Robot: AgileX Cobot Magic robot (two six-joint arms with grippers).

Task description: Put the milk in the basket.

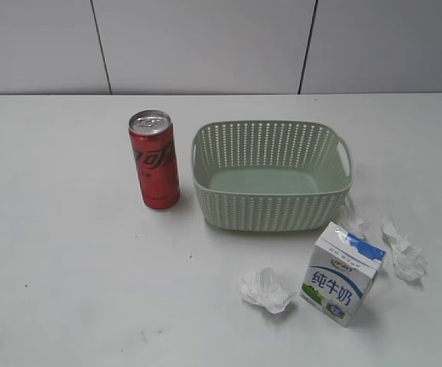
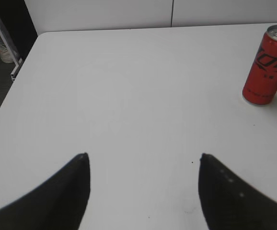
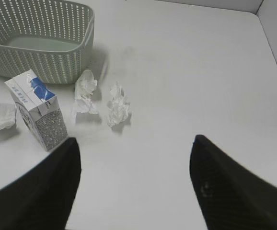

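Note:
The milk (image 1: 342,273) is a small white carton with a blue top edge, standing upright on the white table in front of the basket's right end. It also shows in the right wrist view (image 3: 37,109). The pale green basket (image 1: 271,202) stands empty at the table's middle, also in the right wrist view (image 3: 42,60). My right gripper (image 3: 134,140) is open and empty, to the right of the milk. My left gripper (image 2: 143,155) is open and empty over bare table, far left of the basket. Neither gripper shows in the exterior view.
A red soda can (image 1: 154,160) stands left of the basket, also in the left wrist view (image 2: 267,65). Crumpled white tissues lie around the milk: one on its left (image 1: 265,290), one on its right (image 1: 404,256), one between the milk and the basket (image 3: 100,99).

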